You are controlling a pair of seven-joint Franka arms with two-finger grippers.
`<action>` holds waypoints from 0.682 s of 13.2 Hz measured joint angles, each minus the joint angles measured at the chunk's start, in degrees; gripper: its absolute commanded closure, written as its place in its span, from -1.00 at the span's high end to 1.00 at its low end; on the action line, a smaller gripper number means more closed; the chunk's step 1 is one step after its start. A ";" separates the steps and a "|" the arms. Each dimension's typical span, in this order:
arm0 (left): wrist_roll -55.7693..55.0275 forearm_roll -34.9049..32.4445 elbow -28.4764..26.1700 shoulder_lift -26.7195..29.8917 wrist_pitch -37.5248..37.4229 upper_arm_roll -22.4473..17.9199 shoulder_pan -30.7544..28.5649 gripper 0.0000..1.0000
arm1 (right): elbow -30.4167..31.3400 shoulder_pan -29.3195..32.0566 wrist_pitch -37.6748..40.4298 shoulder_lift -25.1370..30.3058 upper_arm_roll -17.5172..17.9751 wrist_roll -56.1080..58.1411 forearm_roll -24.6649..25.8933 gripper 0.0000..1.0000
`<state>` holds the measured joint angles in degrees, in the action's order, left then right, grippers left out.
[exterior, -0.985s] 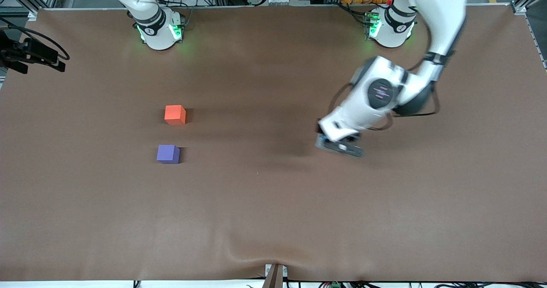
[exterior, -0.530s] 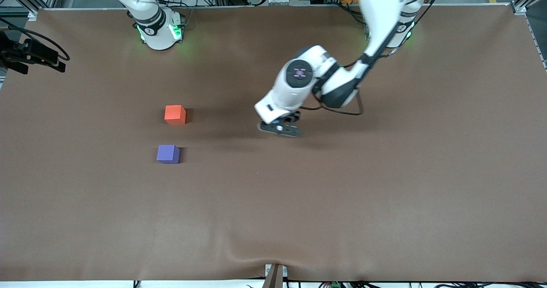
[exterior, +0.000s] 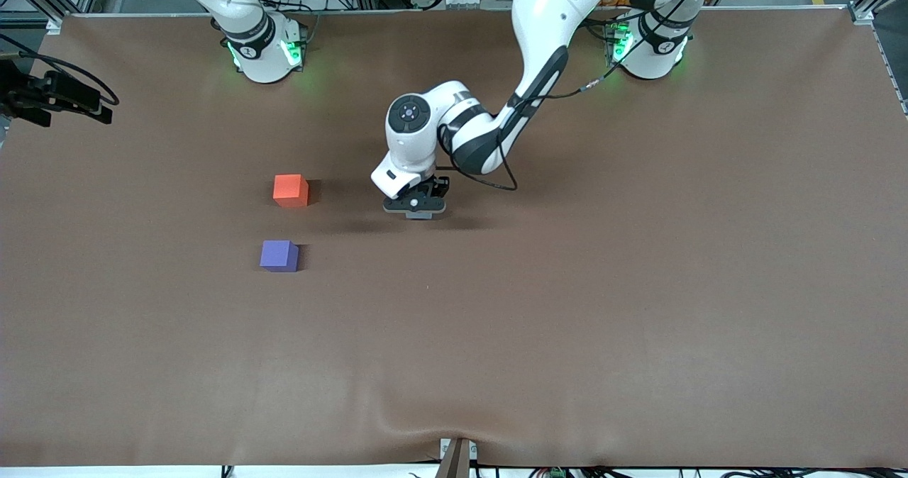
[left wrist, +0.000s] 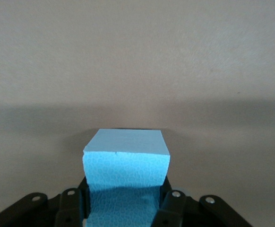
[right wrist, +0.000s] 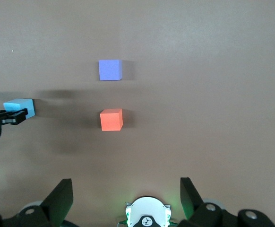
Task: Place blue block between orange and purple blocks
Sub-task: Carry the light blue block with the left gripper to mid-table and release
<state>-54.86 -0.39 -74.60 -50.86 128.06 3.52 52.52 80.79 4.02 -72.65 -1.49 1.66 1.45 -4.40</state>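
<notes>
The left gripper [exterior: 415,208] has swept across the table from the left arm's end toward the blocks, and it now hangs over bare cloth, well short of the orange block [exterior: 291,190] and the purple block [exterior: 279,256]. Its jaws are clamped on the blue block [left wrist: 126,177] — the left wrist view shows the cube pinched between the pads, its free end sticking out ahead of them, with only table [exterior: 638,286] beneath. In the right wrist view the same cube shows at the tip of the left gripper, level with the orange block and apart from it.

The carry is thus well along, but the placing is not yet begun. The gap between orange and purple lies ahead of the gripper toward the right arm's end, a little nearer the front camera than the tool's present line. That gap looks only slightly wider than one cube, so the descent will likely need care not to nudge either neighbour.

The right gripper [right wrist: 126,196] waits high above the table, fingers spread wide and holding nothing.
</notes>
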 measured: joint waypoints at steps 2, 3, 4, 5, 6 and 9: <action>-0.83 0.00 0.75 -1.21 0.58 -0.05 0.31 -0.99 | 0.00 0.00 0.04 0.00 0.02 0.00 0.00 1.00; -0.92 0.00 0.93 -1.29 0.59 -0.05 0.41 0.60 | 0.00 0.00 0.06 0.00 0.02 0.00 -0.01 1.00; -0.96 0.00 1.03 -1.36 0.62 -0.08 0.49 1.00 | 0.00 0.00 0.07 -0.01 0.02 0.00 -0.01 1.00; -1.01 0.00 1.03 -1.42 0.68 -0.08 0.51 1.00 | 0.00 0.00 0.11 -0.04 0.03 0.00 -0.01 1.00; -1.02 0.00 1.03 -1.56 0.82 -0.08 0.54 1.00 | 0.00 0.00 0.12 -0.10 0.08 0.00 -0.02 1.00; -1.03 0.00 1.74 -1.66 1.62 -0.13 0.61 1.00 | 0.02 0.00 0.13 -0.85 0.17 0.00 -0.04 1.00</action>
<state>-55.89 -0.39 -72.85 -52.52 129.68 3.39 53.13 80.80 4.02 -72.52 -2.33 1.83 1.46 -4.44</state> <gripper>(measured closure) 0.004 0.000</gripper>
